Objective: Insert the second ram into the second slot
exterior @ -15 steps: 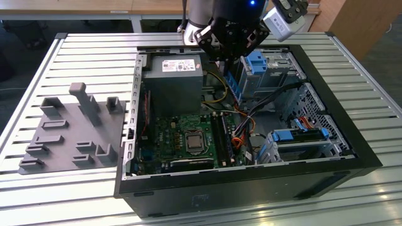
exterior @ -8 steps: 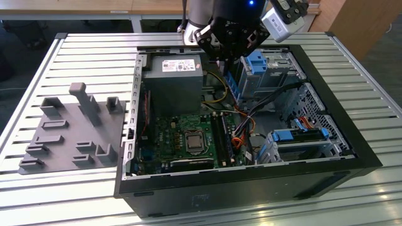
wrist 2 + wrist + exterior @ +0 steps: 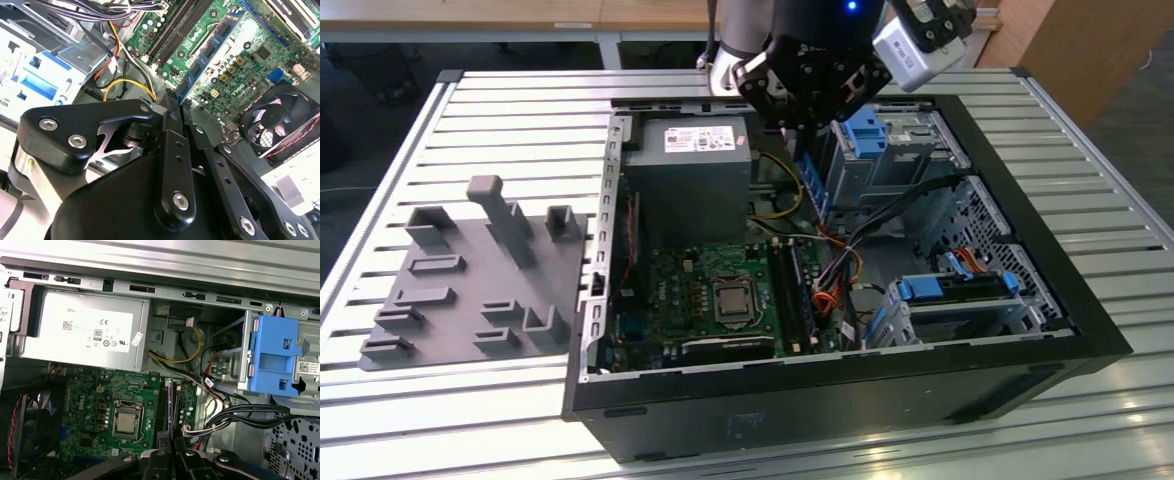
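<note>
**A:** Where is the second ram (image 3: 207,52) right now?

**B:** It is pinched in the end effector (image 3: 171,106). The fingers are pressed onto its flat faces at one end, and the rest of the stick reaches out from the fingertips towards the motherboard (image 3: 240,70). It is in the air, not seated. In the first wrist view its thin edge runs along above the long black memory slots (image 3: 162,407).

**A:** How would you expect it to handle?

**B:** Light and stiff, I'd judge, but thin and easily harmed, with chips on the faces. The smooth board might pivot in an end pinch. Bare board clear of the chips seems the safest hold.

**A:** And around it?

**B:** A bundle of black cables (image 3: 240,415) lies near the slots. In the exterior view the end effector hangs over the far part of the open computer case (image 3: 854,385). The power supply (image 3: 687,170) is just to the exterior view's left, and a blue drive bracket (image 3: 867,130) is to its right. The case sits on a slatted table (image 3: 507,120), with a grey fixture plate (image 3: 454,300) close beside it on the exterior view's left.
</note>
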You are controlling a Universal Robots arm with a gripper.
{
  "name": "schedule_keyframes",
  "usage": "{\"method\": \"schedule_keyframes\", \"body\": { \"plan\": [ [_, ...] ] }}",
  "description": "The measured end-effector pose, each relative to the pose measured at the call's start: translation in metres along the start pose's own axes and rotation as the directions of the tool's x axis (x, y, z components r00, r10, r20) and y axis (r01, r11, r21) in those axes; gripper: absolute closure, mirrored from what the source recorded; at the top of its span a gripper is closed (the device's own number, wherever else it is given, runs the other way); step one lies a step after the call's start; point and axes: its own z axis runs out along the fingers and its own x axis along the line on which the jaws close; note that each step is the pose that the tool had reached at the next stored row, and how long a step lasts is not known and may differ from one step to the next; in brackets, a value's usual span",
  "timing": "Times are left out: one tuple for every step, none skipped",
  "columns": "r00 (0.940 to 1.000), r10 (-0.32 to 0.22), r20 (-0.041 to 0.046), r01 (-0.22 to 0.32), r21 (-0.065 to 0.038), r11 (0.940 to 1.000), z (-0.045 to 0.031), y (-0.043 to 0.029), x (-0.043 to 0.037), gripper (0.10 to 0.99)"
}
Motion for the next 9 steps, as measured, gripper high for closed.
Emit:
{"method": "schedule_keyframes", "body": {
  "plan": [
    [1.0,0.005,0.0002,-0.005,0.0,1.0,0.0,0.0,0.0,0.949],
    [1.0,0.009,0.0004,-0.009,0.0,1.0,0.0,0.0,0.0,0.949],
    [0.9999,0.014,0.0005,-0.014,0.0,0.9999,0.0,0.0,0.0,0.949],
    [0.9998,0.019,0.0008,-0.019,0.0,0.9998,0.0,0.0,0.0,0.949],
    [0.9997,0.024,0.001,-0.024,0.0,0.9997,0.0,0.0,0.0,0.949],
    [0.9996,0.029,0.0011,-0.029,0.0,0.9996,0.0,0.0,0.0,0.949],
    [0.9994,0.034,0.0013,-0.034,0.001,0.9994,0.0,0.0,0.0,0.949],
    [0.9993,0.038,0.0015,-0.038,0.001,0.9993,0.0,0.0,0.0,0.949],
    [0.9991,0.043,0.0017,-0.043,0.001,0.9991,0.0,0.0,0.0,0.949]
  ]
}}
